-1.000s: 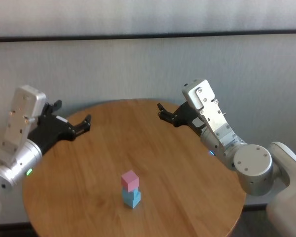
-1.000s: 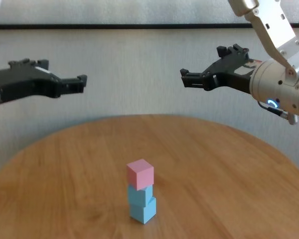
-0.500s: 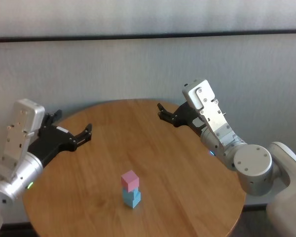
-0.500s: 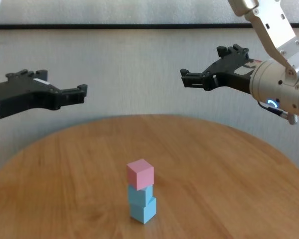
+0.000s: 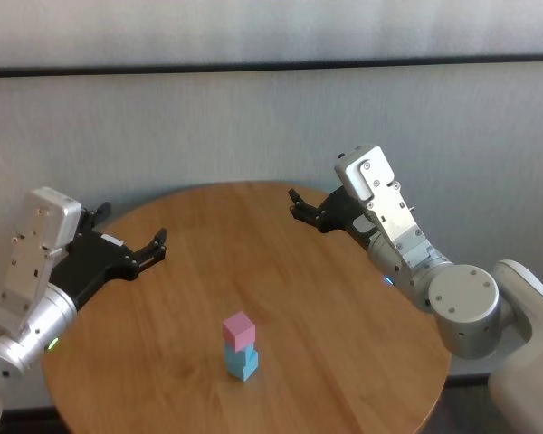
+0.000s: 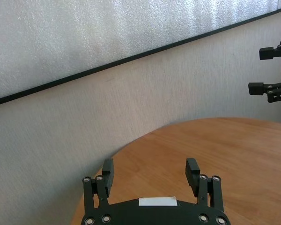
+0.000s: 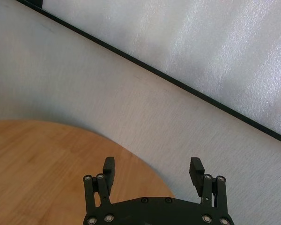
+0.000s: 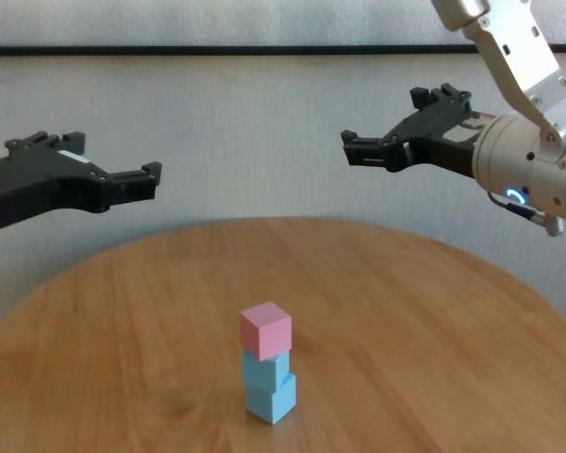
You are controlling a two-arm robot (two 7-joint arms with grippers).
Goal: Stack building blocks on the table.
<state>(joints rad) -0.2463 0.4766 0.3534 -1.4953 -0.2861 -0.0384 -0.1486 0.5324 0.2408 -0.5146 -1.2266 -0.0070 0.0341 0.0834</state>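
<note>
The three building blocks stand in one stack near the front of the round wooden table [image 5: 344, 316]: the pink block [image 5: 239, 329] on top, the two light blue blocks [image 5: 242, 363] under it. In the chest view the pink block [image 8: 265, 329] sits slightly turned on the upper blue block [image 8: 268, 368], which rests on the lower blue block [image 8: 271, 399]. My left gripper [image 5: 134, 226] is open and empty, in the air over the table's left edge, well away from the stack. My right gripper [image 5: 295, 203] is open and empty, in the air over the table's far right edge.
A pale wall with a dark horizontal strip [image 5: 271, 65] runs behind the table. The left wrist view shows the table's far edge [image 6: 234, 150] and my right gripper [image 6: 271, 68] farther off. The right wrist view shows only table [image 7: 37, 154] and wall.
My left gripper has barely moved, still open. The right arm and the stack have not moved.
</note>
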